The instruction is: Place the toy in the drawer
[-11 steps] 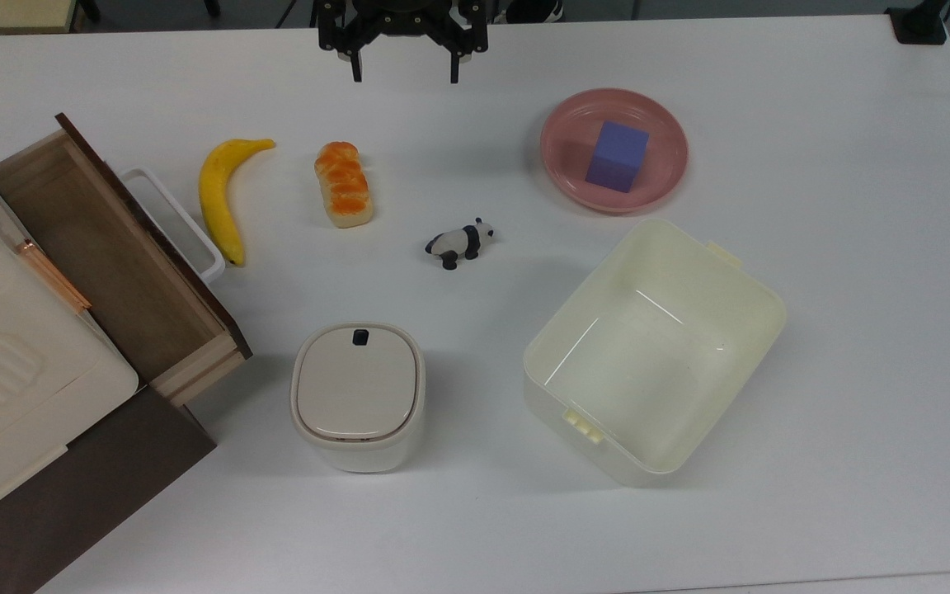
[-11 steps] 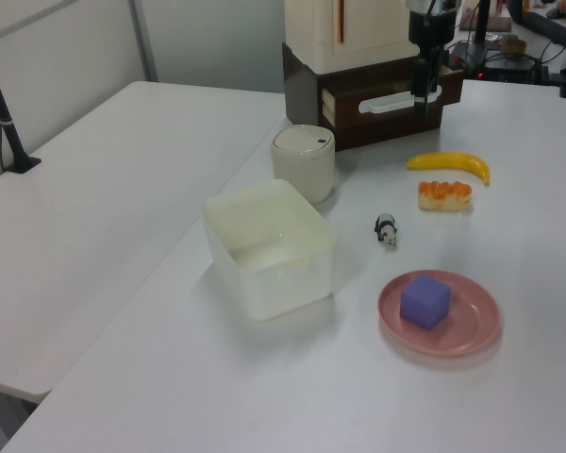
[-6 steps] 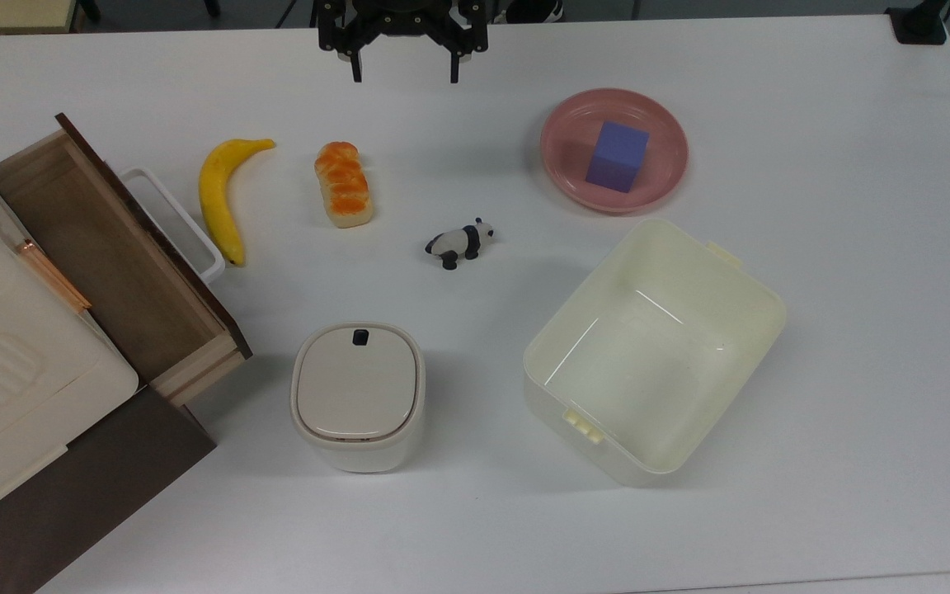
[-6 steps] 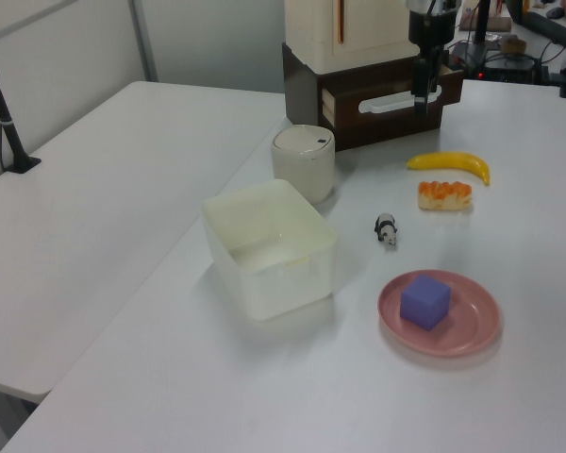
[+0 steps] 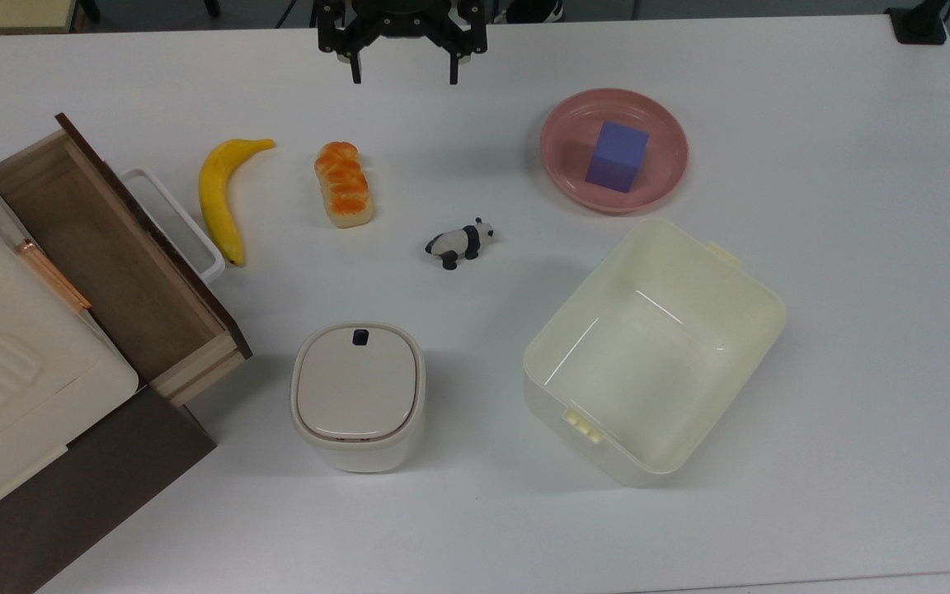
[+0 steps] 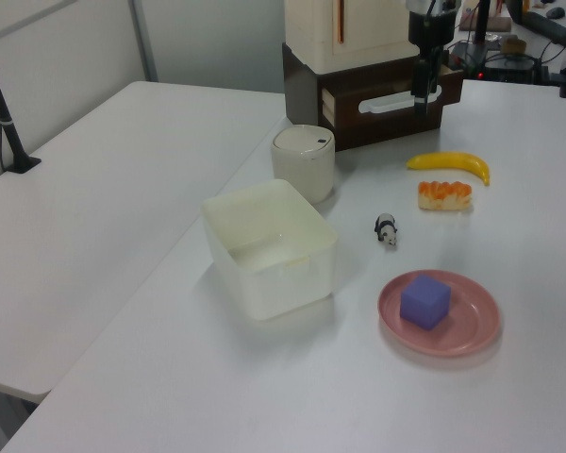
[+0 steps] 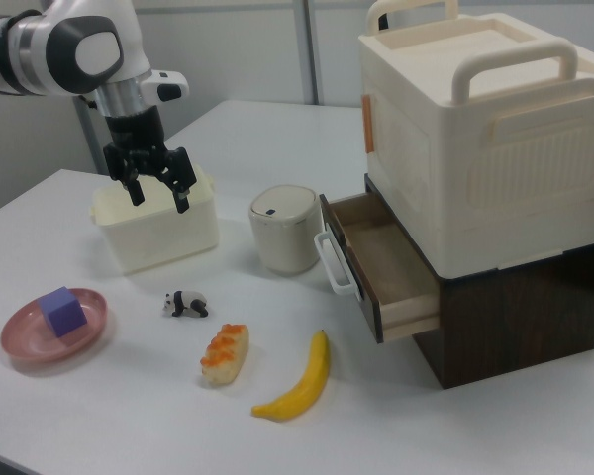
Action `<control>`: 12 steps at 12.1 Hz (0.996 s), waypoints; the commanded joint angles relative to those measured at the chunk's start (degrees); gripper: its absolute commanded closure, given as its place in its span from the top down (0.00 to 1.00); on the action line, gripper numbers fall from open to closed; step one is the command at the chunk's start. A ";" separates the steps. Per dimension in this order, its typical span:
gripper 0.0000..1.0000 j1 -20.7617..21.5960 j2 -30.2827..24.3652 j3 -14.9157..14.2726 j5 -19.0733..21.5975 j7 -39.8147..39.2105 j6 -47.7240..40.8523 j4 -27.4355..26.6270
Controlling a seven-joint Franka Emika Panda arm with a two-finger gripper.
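Observation:
The toy (image 5: pixel 460 242), a small black-and-white panda, stands on the white table near its middle; it also appears as the toy (image 6: pixel 386 229) and the toy (image 7: pixel 185 304). The drawer (image 5: pixel 104 264) is pulled open and empty at the top view's left, with a dark front panel and white handle; the drawer (image 7: pixel 376 262) shows its wooden inside in the right view. My gripper (image 5: pixel 403 76) hangs open above the table's far edge, well apart from the toy, holding nothing. In the right view the gripper (image 7: pixel 158 190) is high above the table.
A banana (image 5: pixel 222 194) and an orange bread loaf (image 5: pixel 344 183) lie between toy and drawer. A lidded beige container (image 5: pixel 357 394) and a cream bin (image 5: pixel 653 351) stand in front. A pink plate (image 5: pixel 661 142) carries a purple cube (image 5: pixel 617 156). A cream case (image 7: pixel 480 129) tops the cabinet.

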 commanded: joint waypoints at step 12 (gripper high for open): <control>1.00 0.88 3.72 -0.24 5.94 27.32 11.06 -5.29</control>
